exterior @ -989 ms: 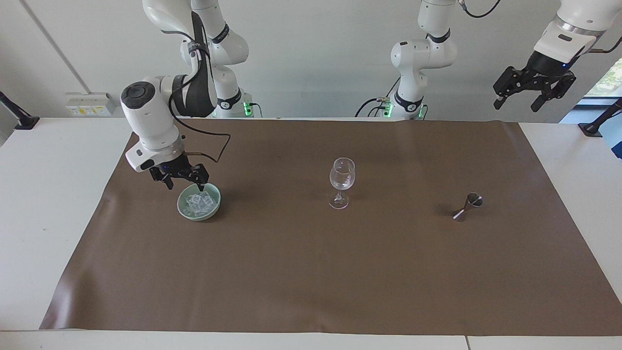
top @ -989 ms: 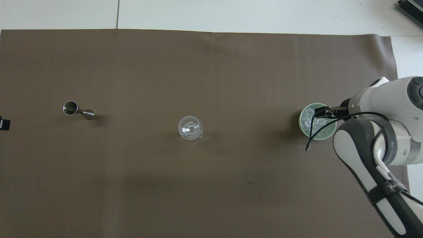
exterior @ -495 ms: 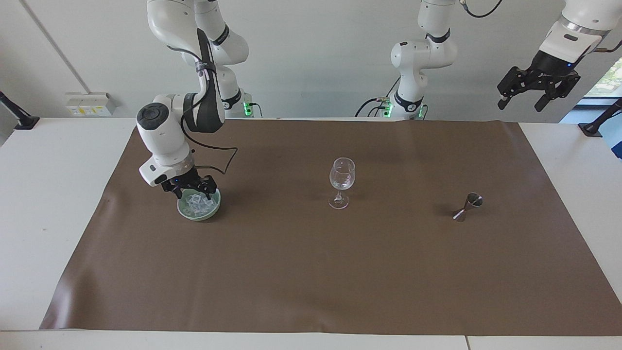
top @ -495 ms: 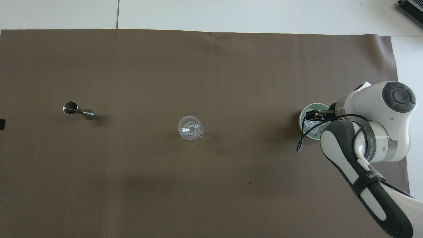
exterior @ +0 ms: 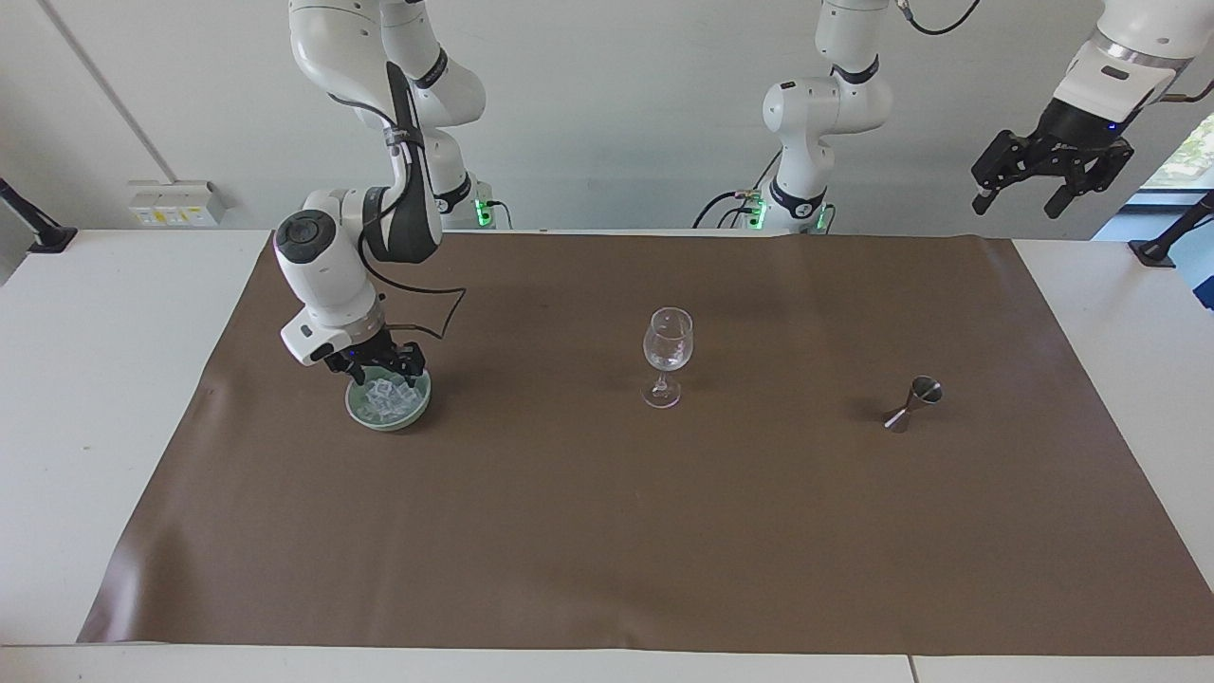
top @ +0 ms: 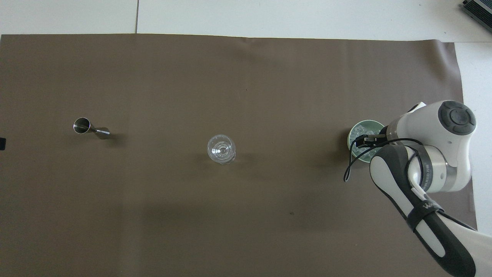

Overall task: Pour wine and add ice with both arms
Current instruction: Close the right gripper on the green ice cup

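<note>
A pale green bowl [exterior: 417, 406] holds the ice [exterior: 389, 400], small clear cubes, toward the right arm's end of the brown mat. My right gripper [exterior: 384, 372] points down into the bowl with its fingers spread, their tips at the ice. In the overhead view the right gripper [top: 363, 140] covers part of the bowl [top: 355, 130] and the ice [top: 364, 153]. A clear stemmed glass [exterior: 667, 353] stands upright mid-mat and shows from above too [top: 221, 149]. My left gripper [exterior: 1017, 201] waits open and empty, raised high over the table's edge at the left arm's end.
A small steel jigger [exterior: 912, 402] stands on the mat toward the left arm's end, also in the overhead view [top: 90, 129]. The brown mat [exterior: 607, 550] covers most of the white table. No bottle is in view.
My right gripper has come down from just above the bowl's rim into the bowl, onto the ice. My left gripper has stayed at the same height and holds still.
</note>
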`<state>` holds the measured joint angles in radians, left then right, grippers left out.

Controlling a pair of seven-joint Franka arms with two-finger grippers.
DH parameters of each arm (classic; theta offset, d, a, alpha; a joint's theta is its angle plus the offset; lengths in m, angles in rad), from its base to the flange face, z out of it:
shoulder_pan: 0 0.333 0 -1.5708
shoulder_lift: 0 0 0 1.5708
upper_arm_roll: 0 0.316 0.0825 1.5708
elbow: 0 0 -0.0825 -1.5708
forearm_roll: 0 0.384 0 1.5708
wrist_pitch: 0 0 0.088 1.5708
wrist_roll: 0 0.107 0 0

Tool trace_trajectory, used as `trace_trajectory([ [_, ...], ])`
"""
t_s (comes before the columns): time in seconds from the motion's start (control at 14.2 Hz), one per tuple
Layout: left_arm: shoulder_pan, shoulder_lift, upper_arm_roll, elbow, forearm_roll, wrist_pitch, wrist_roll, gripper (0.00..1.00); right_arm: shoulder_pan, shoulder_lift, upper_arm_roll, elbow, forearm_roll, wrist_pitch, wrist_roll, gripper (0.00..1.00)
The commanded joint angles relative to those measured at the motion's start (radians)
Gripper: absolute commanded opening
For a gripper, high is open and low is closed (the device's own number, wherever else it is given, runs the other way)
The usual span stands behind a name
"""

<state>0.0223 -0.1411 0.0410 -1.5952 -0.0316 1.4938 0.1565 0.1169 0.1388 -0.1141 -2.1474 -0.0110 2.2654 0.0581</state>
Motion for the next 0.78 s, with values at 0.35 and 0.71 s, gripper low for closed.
trace_trajectory([
  [0.35, 0.013, -0.026, -0.007, -0.035, 0.009, 0.022, 0.008, 1.00, -0.011, -0.010, -0.001, 0.003, 0.003, 0.013, -0.055, 0.29],
  [0.71, 0.013, -0.028, -0.007, -0.037, 0.009, 0.020, 0.008, 1.00, -0.014, -0.011, -0.004, 0.023, 0.002, 0.006, -0.089, 0.12],
])
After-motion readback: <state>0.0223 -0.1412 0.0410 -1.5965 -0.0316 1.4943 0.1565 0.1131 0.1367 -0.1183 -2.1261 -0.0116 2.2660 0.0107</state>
